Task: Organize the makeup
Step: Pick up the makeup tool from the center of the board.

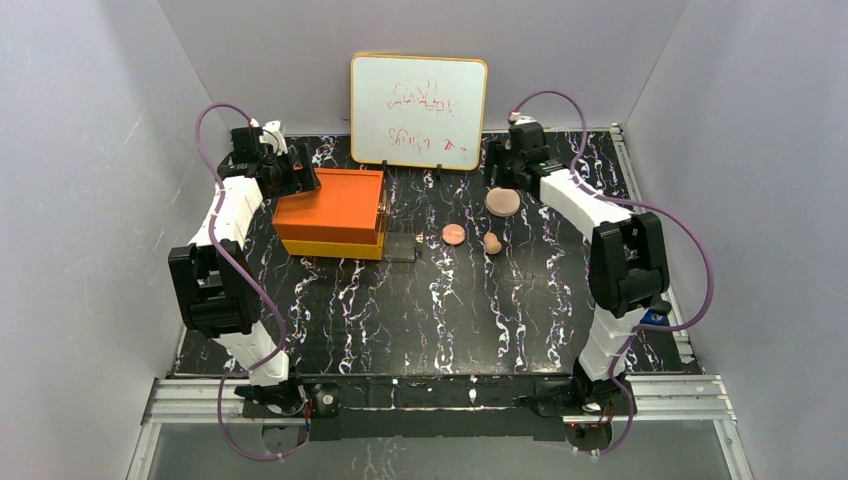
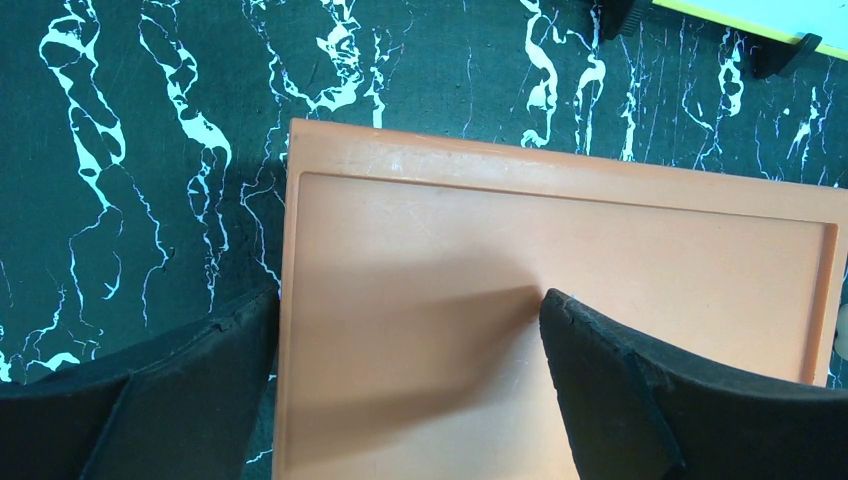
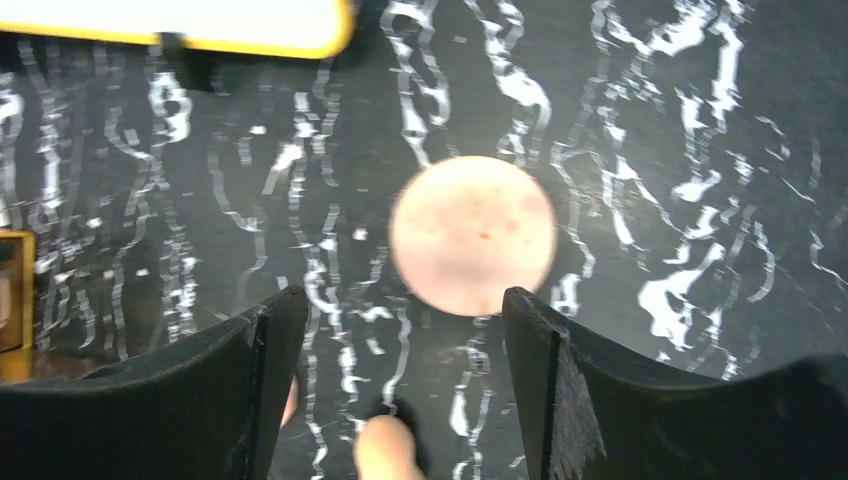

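Plainly, none of the makeup is sorted yet. Both arms rise from the near edge of the tabletop (image 1: 430, 330), elbows bent high, and stretch forward to the far half. Nearest, the tan egg-shaped sponge (image 1: 492, 242) and a small peach disc (image 1: 454, 234) lie loose mid-table, near each other but apart, to the right of the orange box (image 1: 335, 210). Farther back the large peach disc (image 3: 472, 235) lies flat on the tabletop. The right hand (image 3: 402, 292) hangs over the surface just short of it, fingers spread wide and empty. The disc sits ahead of the gap between them, which looks like lining up for a pick. A flat disc offers little edge to pinch, so the fingers would likely need to come down close to the surface. At far left, the left hand (image 2: 409, 300) hovers over the box's top, wide open and holding nothing, one finger past the edge. It is perhaps waiting, or ready to steady the box. A whiteboard (image 1: 418, 97) stands behind.
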